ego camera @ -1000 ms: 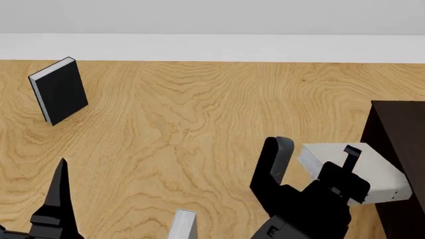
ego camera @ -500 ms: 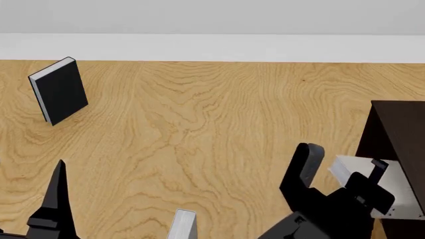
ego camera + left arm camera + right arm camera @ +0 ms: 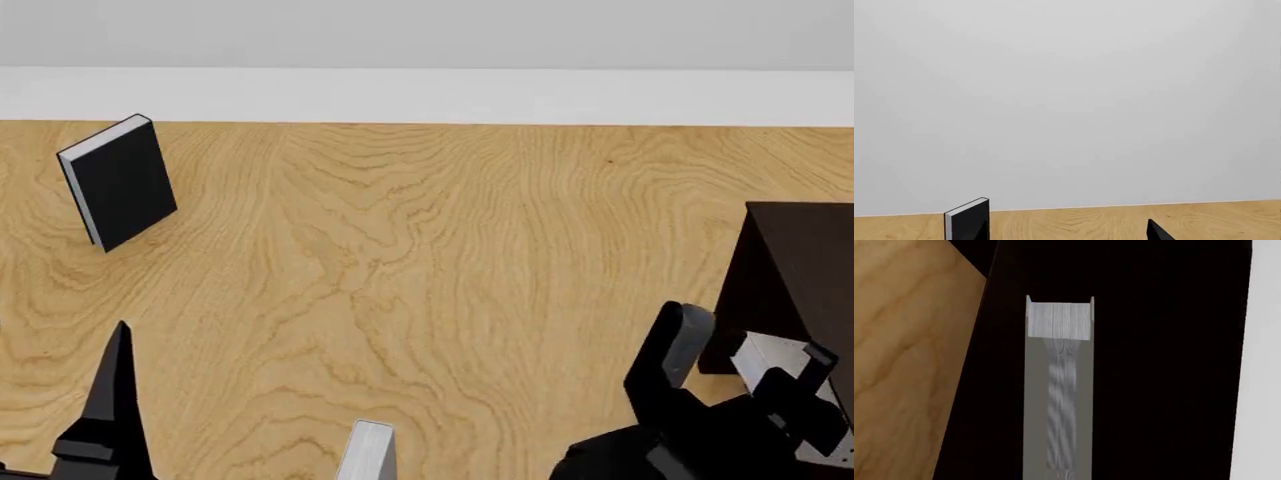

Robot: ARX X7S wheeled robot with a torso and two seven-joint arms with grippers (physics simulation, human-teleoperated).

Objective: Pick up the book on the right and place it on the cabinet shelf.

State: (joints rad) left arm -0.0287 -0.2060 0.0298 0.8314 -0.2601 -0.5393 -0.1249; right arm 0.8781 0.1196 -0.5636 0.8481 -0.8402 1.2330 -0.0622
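The mid-grey book [image 3: 778, 361] with white page edges is clamped between the fingers of my right gripper [image 3: 750, 342] at the lower right of the head view. Most of it is pushed into the very dark brown cabinet [image 3: 801, 255], whose top board hides its far part. In the right wrist view the book [image 3: 1059, 400] reaches away from me, its white page edge [image 3: 1059, 320] deep between the cabinet's dark boards [image 3: 1161, 365]. Whether it rests on a board I cannot tell. My left gripper [image 3: 107, 430] is low at the left, open and empty.
A black-covered book [image 3: 120, 180] stands upright on the wooden floor [image 3: 400, 250] at the far left; it also shows in the left wrist view [image 3: 967, 220]. A paler bluish-grey book [image 3: 367, 452] stands at the bottom centre. A white wall runs along the back.
My right gripper has moved right and lower with the grey book, carrying it further into the cabinet, so less of it shows. The left arm has barely moved.
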